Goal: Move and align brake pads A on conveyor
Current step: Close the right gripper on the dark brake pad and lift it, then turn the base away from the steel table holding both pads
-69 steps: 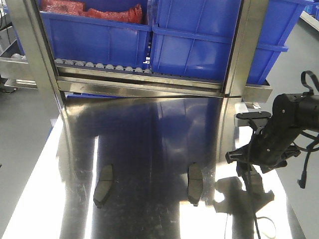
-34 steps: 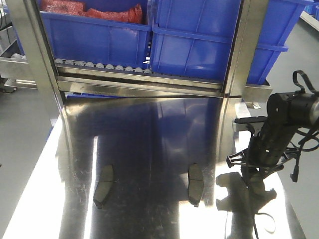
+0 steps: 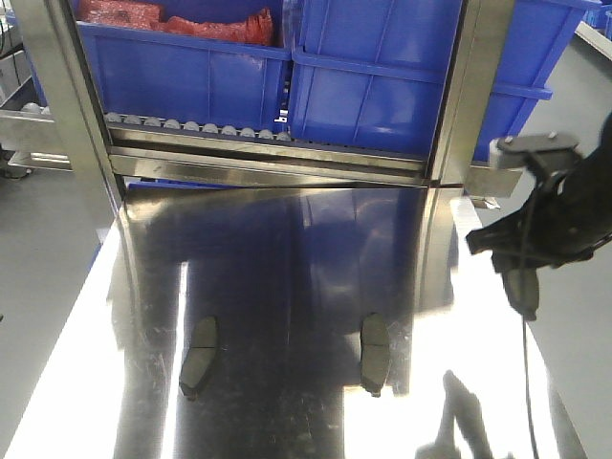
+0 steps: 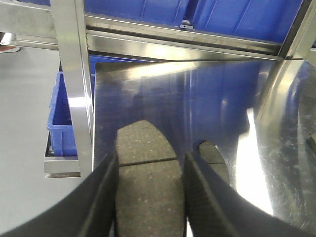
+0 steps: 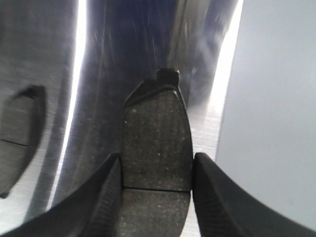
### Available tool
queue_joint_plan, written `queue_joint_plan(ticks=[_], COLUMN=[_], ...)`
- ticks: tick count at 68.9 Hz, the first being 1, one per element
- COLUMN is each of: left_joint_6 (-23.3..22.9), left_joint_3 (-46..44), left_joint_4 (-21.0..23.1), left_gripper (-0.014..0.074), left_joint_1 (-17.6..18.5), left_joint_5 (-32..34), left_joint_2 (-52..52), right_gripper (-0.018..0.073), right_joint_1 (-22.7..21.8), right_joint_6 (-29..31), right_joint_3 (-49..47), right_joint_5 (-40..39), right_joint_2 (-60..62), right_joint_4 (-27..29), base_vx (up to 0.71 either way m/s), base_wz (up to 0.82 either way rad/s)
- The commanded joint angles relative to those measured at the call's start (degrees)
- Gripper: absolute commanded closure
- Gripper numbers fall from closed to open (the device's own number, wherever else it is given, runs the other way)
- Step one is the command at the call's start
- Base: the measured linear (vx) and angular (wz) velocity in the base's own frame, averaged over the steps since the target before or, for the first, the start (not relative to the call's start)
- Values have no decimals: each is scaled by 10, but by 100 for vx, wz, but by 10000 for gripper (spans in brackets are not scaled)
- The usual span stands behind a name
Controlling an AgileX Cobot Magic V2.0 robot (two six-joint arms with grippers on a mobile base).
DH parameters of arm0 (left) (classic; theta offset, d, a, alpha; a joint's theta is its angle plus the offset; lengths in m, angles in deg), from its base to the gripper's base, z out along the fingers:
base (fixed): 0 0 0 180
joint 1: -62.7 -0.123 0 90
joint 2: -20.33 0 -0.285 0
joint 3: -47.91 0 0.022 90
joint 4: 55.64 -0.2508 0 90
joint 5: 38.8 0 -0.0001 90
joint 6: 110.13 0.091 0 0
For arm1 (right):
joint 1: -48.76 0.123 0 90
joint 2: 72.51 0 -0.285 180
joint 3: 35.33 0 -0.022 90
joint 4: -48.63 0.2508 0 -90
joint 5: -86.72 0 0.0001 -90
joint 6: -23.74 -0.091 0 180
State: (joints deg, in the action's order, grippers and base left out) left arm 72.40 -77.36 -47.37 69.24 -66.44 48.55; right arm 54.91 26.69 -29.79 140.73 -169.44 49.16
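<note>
Logging: my left gripper (image 4: 150, 160) grips first brake pad (image 4: 143, 140); right gripper (image 5: 156, 158) grips second brake pad (image 5: 155, 123); two loose pads (image 3: 198, 356) (image 3: 374, 352) on steel table (image 3: 287, 249).

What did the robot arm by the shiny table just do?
The right gripper rose from the steel table, carrying the brake pad clamped between its fingers. It let nothing go. The left table pad and the right table pad stayed put.
</note>
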Motion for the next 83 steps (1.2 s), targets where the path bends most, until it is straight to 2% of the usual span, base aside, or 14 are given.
queue_joint_plan(ticks=[1,12,55,68,83], left_joint_6=[-4,-4,-4,-4,-4], left_joint_3=[-16,-16,-16,-16,-16], left_joint_4=[9,9,9,9,9], left_gripper=[603,603,603,603,603], left_joint_1=[2,2,2,2,2], left_joint_5=[57,57,57,57,57], left_joint_2=[1,1,1,1,1], right_gripper=[570,567,566,566,566], right_joint_1=[-4,-4,-4,-4,-4], right_joint_6=[0,-9,-21,-21,-22], right_joint_3=[-13,24,351,392,394], right_joint_5=[-12,-34,-223,-234,-232], right_joint_2=[69,162,589,677,696], right_joint_4=[-2,0,-5,-5,-5], base_vx=[0,0,0,0,0], base_wz=[0,0,0,0,0])
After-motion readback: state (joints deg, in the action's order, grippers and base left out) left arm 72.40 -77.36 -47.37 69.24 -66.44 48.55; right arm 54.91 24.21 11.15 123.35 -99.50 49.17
